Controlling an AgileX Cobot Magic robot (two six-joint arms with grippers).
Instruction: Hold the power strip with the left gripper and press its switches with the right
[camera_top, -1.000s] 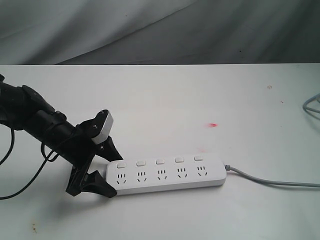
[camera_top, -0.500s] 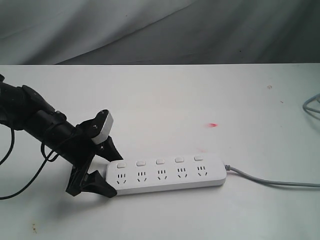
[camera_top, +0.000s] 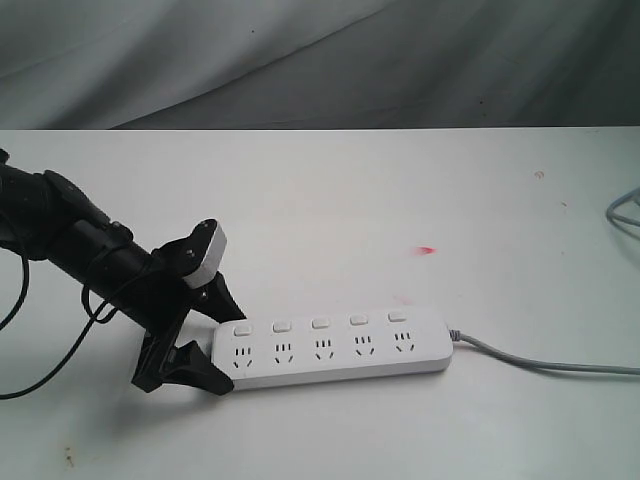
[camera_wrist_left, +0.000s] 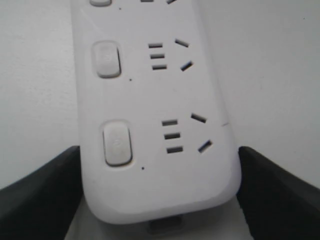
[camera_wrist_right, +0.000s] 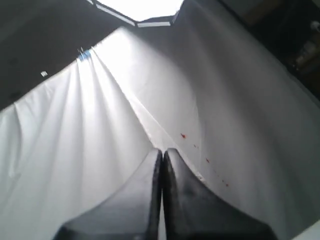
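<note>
**Left gripper is pinning the strip while the presser is sitting off to the side**

The left gripper (camera_top: 228, 352) is clasping the left end of the power strip (camera_top: 330, 350). Its black fingers (camera_wrist_left: 40, 200) are pressing against both long sides, level with the last socket. The strip is lying flat on the white table (camera_top: 400, 220) and running rightward. Its five switches (camera_top: 320, 323) are facing up in a row along the far edge, and the grey cord (camera_top: 540, 362) is trailing off to the right.

The right gripper (camera_wrist_right: 162, 155) is showing clenched on nothing and pointing at draped fabric (it is not appearing in the exterior view at all). To press well, it probably ought to be descending with its closed tips squarely over one button, perhaps the one nearest the clamp. Pushing straight down should stop the free cord end from tipping or sliding.
</note>
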